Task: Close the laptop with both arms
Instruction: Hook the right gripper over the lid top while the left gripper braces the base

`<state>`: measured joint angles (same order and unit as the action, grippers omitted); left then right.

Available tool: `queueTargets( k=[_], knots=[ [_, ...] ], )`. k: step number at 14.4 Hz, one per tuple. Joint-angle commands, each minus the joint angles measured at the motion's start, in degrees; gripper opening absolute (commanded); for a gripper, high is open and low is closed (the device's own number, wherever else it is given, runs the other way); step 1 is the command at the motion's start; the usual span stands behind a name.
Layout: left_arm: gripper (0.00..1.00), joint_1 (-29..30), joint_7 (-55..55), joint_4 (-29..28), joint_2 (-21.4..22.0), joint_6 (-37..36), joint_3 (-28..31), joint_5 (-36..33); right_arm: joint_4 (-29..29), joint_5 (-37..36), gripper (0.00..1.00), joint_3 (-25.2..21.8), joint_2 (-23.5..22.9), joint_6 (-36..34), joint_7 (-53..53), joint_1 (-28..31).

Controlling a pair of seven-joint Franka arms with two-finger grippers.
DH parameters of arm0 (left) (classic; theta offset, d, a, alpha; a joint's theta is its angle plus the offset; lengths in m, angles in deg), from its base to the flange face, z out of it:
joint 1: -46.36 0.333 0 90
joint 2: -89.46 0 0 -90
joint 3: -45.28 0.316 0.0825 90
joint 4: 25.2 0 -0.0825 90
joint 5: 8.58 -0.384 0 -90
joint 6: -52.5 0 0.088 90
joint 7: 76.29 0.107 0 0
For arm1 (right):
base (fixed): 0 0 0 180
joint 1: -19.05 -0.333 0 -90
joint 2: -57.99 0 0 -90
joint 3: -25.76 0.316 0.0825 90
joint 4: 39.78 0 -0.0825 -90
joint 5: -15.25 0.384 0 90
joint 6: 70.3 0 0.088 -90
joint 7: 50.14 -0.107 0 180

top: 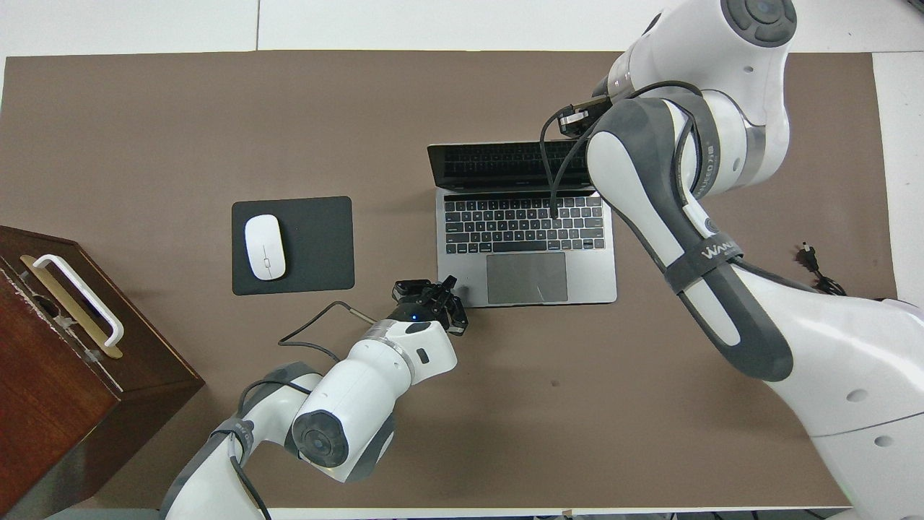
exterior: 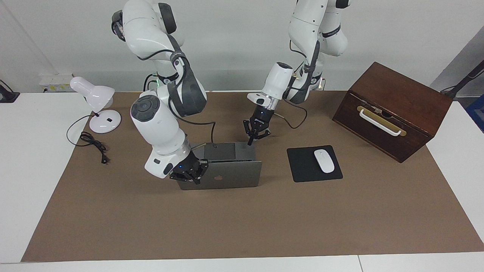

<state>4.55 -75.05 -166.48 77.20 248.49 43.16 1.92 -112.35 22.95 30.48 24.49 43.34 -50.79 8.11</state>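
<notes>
The laptop [exterior: 227, 166] stood open near the middle of the brown mat [exterior: 242, 226] that covered the table [exterior: 30, 151], its lid raised and tilted away from the robots, with the apple logo showing in the facing view and the keyboard and trackpad showing in the overhead view [top: 525, 238].

The right claw [exterior: 192, 180] was down at the lid's corner toward the right arm's end of the table, against the back of the lid near its upper edge. Its fingertips were together and held nothing. In the overhead view the arm itself hid this claw.

The left claw [exterior: 249, 142] hung at the base's corner nearest the robots, toward the left arm's end of the table. In the facing view its tip sat right at that corner; whether it pressed on the metal could not be told. Its fingertips were also together with nothing between them. The overhead view [top: 449, 297] showed it over the same corner beside the trackpad.

A white mouse [exterior: 324, 161] lay on a black mouse pad [exterior: 302, 166] beside the laptop toward the left arm's end. A dark wooden box [exterior: 397, 109] with a white handle stood past the pad at that end. A white desk lamp [exterior: 94, 102] stood at the right arm's end, its cord [exterior: 90, 141] lying loose on the mat.
</notes>
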Motion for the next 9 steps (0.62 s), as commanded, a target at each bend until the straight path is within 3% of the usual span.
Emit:
queueTargets(
  k=[1, 9],
  knots=[
    [0.00, -1.3, 2.4, 1.0, -2.4, 2.6, 1.0, 0.5, -2.7, 1.2, 0.00, 0.3, 1.8, 0.0, -0.8, 0.1],
    [0.00, -1.0, 5.7, 0.8, -4.9, 4.5, 0.9, 0.5, -5.1, 4.4, 0.00, 0.9, 3.3, -2.0, -1.1, 0.5]
  ],
)
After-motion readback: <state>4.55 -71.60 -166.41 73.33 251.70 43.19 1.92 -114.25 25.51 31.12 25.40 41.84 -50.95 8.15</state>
